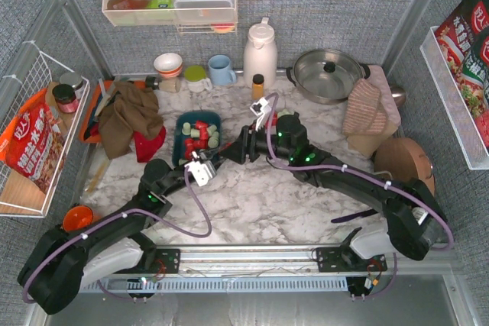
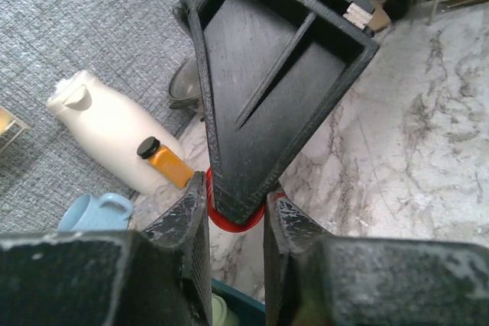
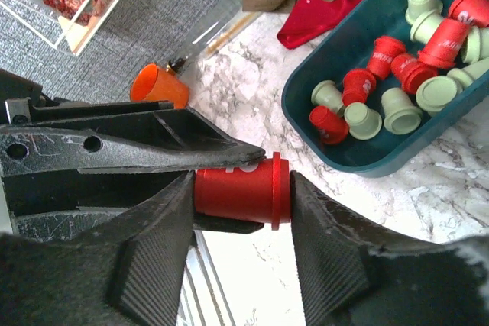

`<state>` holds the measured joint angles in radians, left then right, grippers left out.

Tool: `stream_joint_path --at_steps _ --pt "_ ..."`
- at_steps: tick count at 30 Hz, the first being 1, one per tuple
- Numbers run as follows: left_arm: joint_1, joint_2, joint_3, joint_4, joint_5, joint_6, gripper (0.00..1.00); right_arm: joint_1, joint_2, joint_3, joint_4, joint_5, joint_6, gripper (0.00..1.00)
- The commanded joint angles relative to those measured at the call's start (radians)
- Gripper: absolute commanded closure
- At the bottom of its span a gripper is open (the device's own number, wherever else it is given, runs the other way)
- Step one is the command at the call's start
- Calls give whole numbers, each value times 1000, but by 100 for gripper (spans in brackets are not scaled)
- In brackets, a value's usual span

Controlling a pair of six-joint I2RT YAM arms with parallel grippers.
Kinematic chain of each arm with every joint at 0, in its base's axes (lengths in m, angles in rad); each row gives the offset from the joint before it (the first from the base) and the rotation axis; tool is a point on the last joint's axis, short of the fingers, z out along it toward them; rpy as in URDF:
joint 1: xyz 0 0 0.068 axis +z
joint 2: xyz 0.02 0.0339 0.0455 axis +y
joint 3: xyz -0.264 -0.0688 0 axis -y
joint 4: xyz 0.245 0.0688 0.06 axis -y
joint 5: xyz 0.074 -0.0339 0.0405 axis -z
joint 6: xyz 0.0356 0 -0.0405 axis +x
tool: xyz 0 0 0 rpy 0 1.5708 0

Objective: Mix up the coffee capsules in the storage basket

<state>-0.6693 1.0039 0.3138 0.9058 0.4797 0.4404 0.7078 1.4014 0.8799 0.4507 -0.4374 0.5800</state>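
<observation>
- The right gripper (image 3: 243, 188) holds a red capsule (image 3: 237, 188) lengthwise, one finger on its base and the other on its rim.
- The left gripper (image 2: 235, 225) stands narrow on the same capsule. Its fingers (image 2: 191, 223) pinch the body from above and below, crossing the right gripper's fingers.
- In the top view the two grippers meet nose to nose above the bench (image 1: 260, 204), just off the 5 o'clock corner of the storage basket (image 1: 183, 124).
- The held capsule sits outside the basket wall. The basket lies at 10 o'clock from it.
- Most of the other coffee capsules (image 3: 403, 72), red and mint green, lie jumbled in the basket, many of them tipped on their sides.
- A brown cloth (image 1: 126, 116) and a red cloth (image 1: 150, 144) crowd the basket's 9 o'clock side, the red one touching or nearly touching its wall.
- A blue mug (image 1: 221, 70), an amber bottle (image 1: 258, 85) and a white jug (image 1: 260, 51) stand near its 12 o'clock side.
- Bare marble opens at 6 o'clock, between the two arms.
</observation>
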Motion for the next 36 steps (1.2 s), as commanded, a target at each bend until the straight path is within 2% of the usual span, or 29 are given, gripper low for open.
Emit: stream_joint_path --at_steps 1,5,8,11,14,17,22,26,28,33,35,36 --pt "-3 -11 54 -89 -92 1 80 -4 -35 34 -61 65 -38 41" --pt "-3 -15 65 -114 -179 -26 85 -37 -85 41 -139 185 -76 32" --pt "-3 -2 75 -123 -306 -64 85 -82 -113 68 -232 302 -115 28" --pt "-3 31 110 -182 -492 -120 85 -116 -86 143 -395 541 -192 28" --pt "-1 88 189 -341 -641 -188 85 -155 11 223 -481 716 -247 29" --pt "6 160 234 -421 -677 -236 84 -211 134 285 -478 730 -287 32" --pt "48 256 257 -440 -658 -362 78 -301 357 448 -547 707 -318 39" --pt "102 298 276 -458 -673 -422 68 -354 510 585 -608 645 -317 44" --pt "132 299 272 -438 -667 -452 59 -369 577 640 -637 626 -322 46" --pt "160 271 231 -344 -641 -478 28 -398 690 722 -667 580 -304 47" --pt "160 250 214 -307 -622 -478 5 -402 714 739 -676 565 -293 48" --pt "160 240 206 -290 -618 -479 1 -403 725 749 -682 562 -291 48"
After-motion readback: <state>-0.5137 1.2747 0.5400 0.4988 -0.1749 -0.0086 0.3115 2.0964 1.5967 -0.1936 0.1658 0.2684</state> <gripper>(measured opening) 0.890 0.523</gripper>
